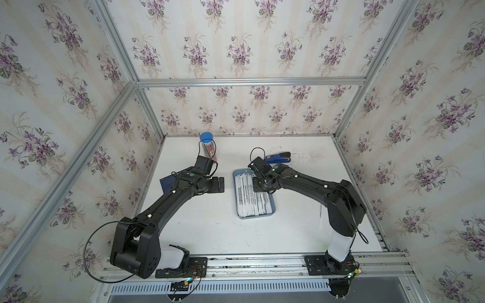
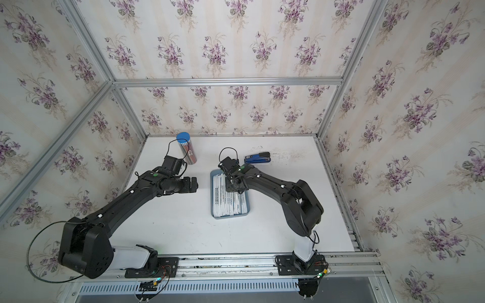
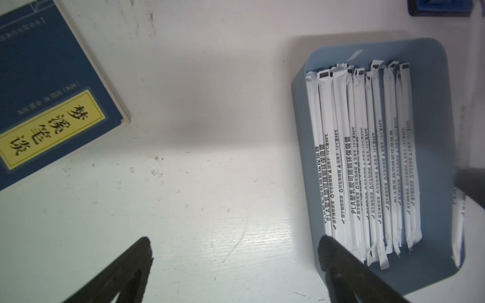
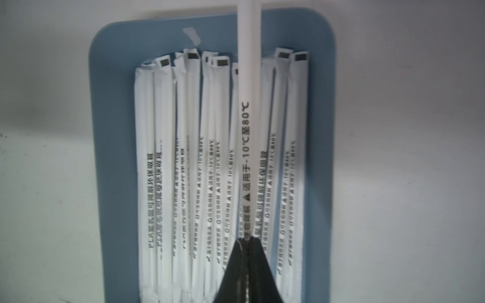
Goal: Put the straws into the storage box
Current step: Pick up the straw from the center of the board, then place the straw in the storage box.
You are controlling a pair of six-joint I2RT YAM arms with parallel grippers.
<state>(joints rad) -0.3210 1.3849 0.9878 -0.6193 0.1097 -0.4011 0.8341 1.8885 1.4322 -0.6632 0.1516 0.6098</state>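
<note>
Right pincer (image 4: 248, 240) pinched on one straw (image 4: 248, 118), held over the storage box (image 4: 110, 157) near the tabletop (image 1: 210, 230) centre. Other straws (image 4: 183, 157) lie side by side inside it. Left pincer (image 3: 235, 241) spread, empty, beside the box.

White table (image 1: 210, 230) — storage box (image 1: 257, 216), book (image 1: 166, 183), pencil tube (image 1: 208, 149), stapler (image 1: 279, 157), stray straw (image 1: 320, 215).
</note>
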